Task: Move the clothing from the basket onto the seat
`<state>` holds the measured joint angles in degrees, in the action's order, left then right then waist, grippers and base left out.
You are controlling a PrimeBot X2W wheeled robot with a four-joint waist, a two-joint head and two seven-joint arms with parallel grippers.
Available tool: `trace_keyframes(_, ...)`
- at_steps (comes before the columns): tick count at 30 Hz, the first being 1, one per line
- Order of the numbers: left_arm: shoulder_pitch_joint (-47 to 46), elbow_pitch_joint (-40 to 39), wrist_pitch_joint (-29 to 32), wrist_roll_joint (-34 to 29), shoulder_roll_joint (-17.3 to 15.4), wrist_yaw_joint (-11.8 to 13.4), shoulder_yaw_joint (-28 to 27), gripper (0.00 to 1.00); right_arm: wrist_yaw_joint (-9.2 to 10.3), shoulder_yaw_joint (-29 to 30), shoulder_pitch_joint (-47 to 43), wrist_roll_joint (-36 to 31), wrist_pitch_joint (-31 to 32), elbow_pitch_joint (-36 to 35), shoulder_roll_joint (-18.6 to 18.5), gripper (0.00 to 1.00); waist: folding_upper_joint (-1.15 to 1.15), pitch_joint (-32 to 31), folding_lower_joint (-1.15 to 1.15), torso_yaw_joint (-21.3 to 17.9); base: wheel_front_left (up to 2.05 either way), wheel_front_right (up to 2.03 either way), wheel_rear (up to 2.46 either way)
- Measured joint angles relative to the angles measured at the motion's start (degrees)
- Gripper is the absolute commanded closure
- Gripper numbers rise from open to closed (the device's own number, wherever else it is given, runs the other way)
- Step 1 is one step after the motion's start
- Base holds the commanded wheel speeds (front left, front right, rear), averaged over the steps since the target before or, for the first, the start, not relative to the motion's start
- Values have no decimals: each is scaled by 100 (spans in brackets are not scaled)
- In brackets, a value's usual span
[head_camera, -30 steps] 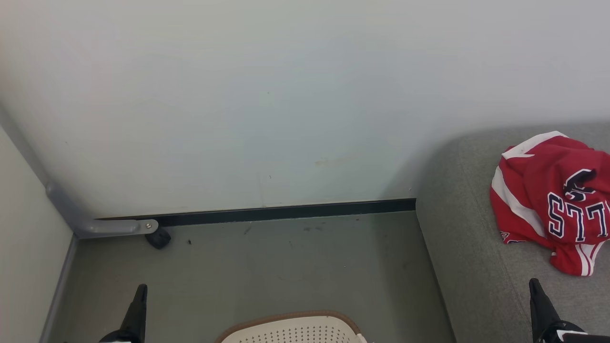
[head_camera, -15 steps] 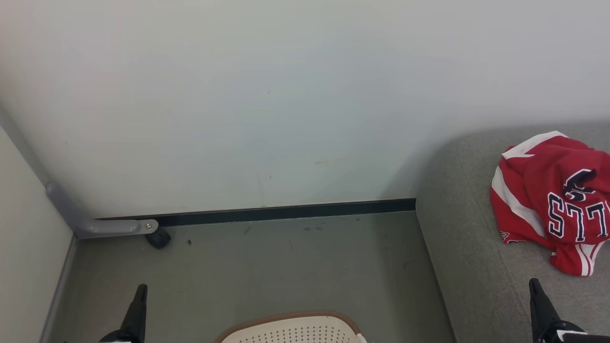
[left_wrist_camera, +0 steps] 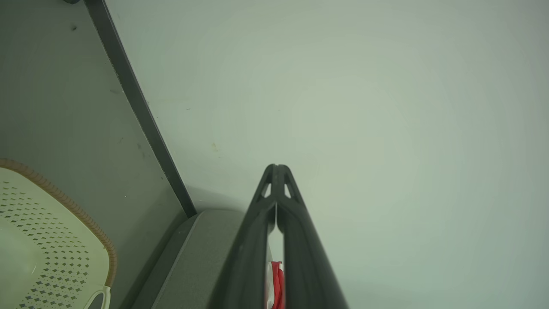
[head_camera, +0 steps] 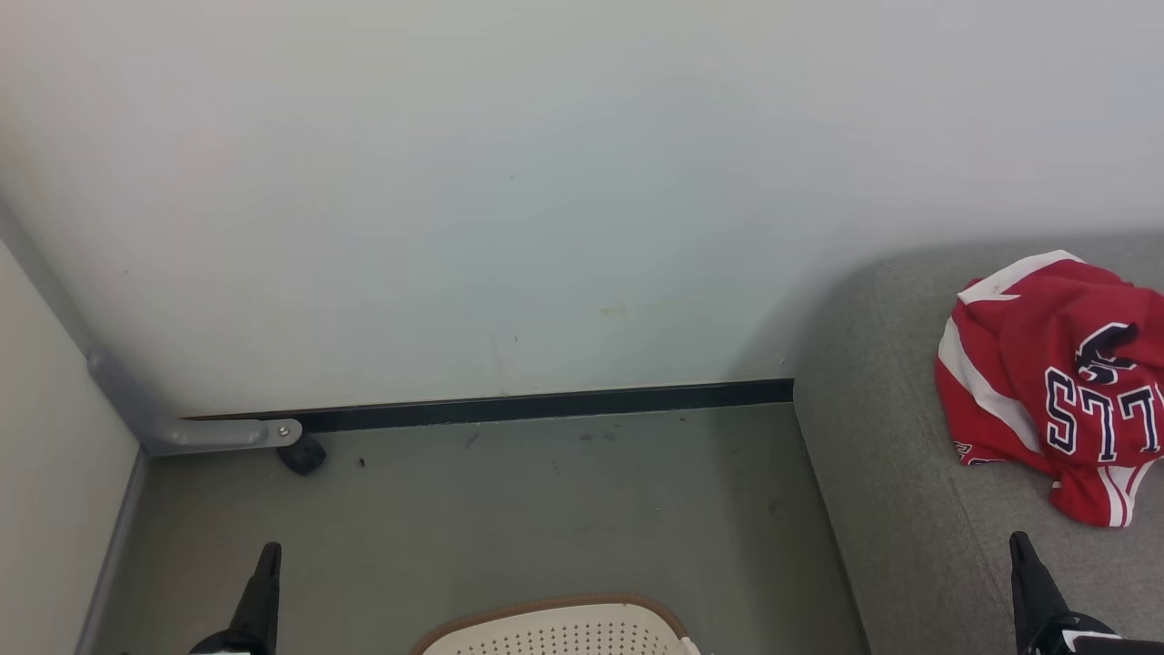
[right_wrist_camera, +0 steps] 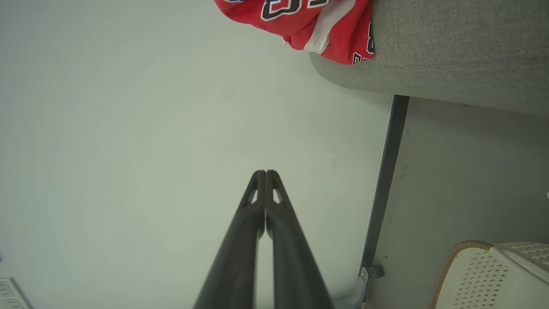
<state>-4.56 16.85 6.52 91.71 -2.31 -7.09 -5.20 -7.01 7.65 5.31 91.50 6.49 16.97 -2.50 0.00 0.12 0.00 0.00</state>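
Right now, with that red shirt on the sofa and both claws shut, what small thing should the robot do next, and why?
Probably bend to look down into the basket: just its far end shows in the head view, so leftover clothing cannot be ruled out. One red jersey already lies on the seat, and the left gripper and right gripper are shut and empty.

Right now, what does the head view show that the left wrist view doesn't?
Head view: the right claw, a grey bracket and the clothing's navy lettering. Left wrist view: the left claw's tips meeting, shut. Both: the basket, the seat, the dark baseboard and red clothing.
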Motion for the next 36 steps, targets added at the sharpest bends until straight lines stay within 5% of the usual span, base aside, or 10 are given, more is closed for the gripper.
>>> trace_keyframes(36,0,-2,0,0,0,0,0,100,1,0,0,0,0,-1,0,100,0,0,0,0,0,0,0)
